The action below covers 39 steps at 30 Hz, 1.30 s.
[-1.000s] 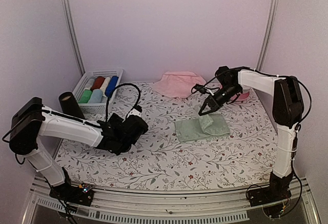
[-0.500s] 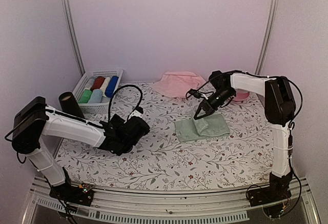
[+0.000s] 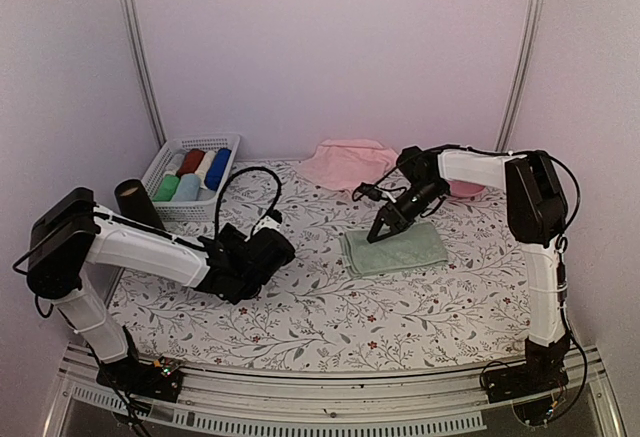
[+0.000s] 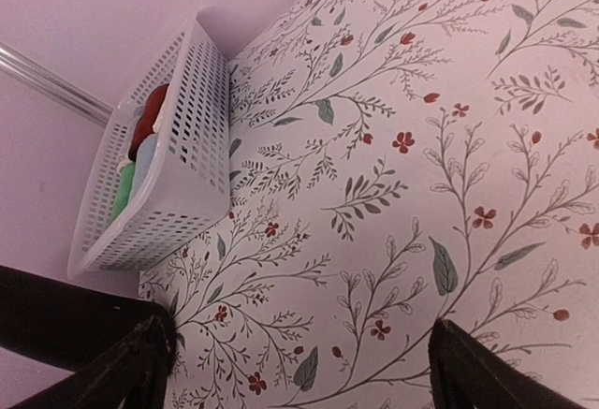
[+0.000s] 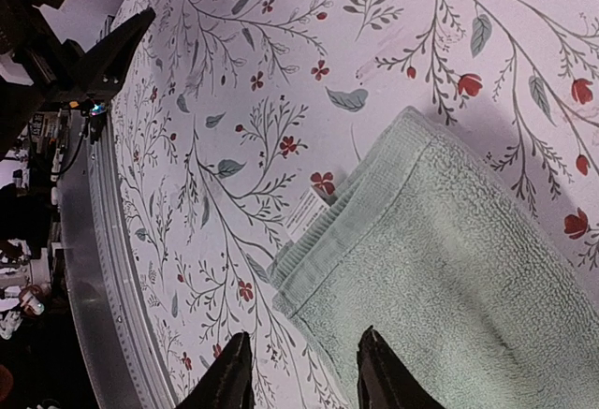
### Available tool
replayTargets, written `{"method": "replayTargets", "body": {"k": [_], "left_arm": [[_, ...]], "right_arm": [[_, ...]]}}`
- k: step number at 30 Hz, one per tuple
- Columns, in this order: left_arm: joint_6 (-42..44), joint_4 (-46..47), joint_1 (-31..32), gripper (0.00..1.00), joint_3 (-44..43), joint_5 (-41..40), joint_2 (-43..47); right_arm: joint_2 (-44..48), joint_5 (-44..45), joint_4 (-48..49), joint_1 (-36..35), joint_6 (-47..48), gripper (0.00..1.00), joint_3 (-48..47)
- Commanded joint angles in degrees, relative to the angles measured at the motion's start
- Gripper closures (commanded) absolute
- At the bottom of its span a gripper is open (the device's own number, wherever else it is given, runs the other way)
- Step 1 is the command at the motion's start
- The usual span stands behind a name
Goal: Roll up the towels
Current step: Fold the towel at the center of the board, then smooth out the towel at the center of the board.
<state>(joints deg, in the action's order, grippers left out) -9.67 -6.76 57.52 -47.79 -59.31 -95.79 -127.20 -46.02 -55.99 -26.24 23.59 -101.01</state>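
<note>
Right gripper (image 3: 382, 230) seen narrowly parted over mint towel (image 3: 400, 250) left end; corner label (image 5: 306, 212) shown by wrist view only. Left gripper (image 4: 299, 362) spread wide, well left of towel.

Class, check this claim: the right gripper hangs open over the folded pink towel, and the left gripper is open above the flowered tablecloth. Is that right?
No: the right gripper hangs open over the folded mint green towel, not a pink one, as the right wrist view shows. The left gripper is open above the flowered tablecloth.
</note>
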Motion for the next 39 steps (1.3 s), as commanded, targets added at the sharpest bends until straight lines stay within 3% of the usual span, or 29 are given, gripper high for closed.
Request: {"method": "replayTargets", "body": {"k": [1, 7, 13, 19, 29, 36, 39], "left_arm": [[-0.17, 0.00, 1.18, 0.03, -1.30, 0.28, -0.72], [0.58, 1.53, 1.18, 0.03, -0.93, 3.16, -0.74], [2.99, 3.89, 1.25, 0.05, -4.28, 16.26, 2.47], [2.53, 6.83, 1.24, 0.30, -15.16, 31.34, -0.47], [-1.80, 4.91, 1.51, 0.74, -37.77, 57.29, -21.75], [-2.58, -1.17, 1.62, 0.96, -45.62, 61.65, -29.28], [-2.86, -3.36, 1.63, 0.97, -46.13, 60.92, -30.48]], "right_arm": [[0.41, -3.17, -0.47, -0.36, 2.40, 0.62, -1.45], [3.70, 0.23, 1.10, 0.71, 3.91, 0.61, 1.45], [6.68, 2.20, 4.47, 5.57, 4.26, 0.69, 5.57], [7.66, 3.34, 9.12, 12.32, 2.24, 0.76, 8.87], [5.66, 8.89, 11.81, 15.51, 0.84, 0.80, 10.91], [4.33, 10.96, 13.16, 15.60, 0.25, 0.80, 11.19], [3.69, 12.08, 13.63, 15.67, -0.02, 0.80, 11.27]]}}
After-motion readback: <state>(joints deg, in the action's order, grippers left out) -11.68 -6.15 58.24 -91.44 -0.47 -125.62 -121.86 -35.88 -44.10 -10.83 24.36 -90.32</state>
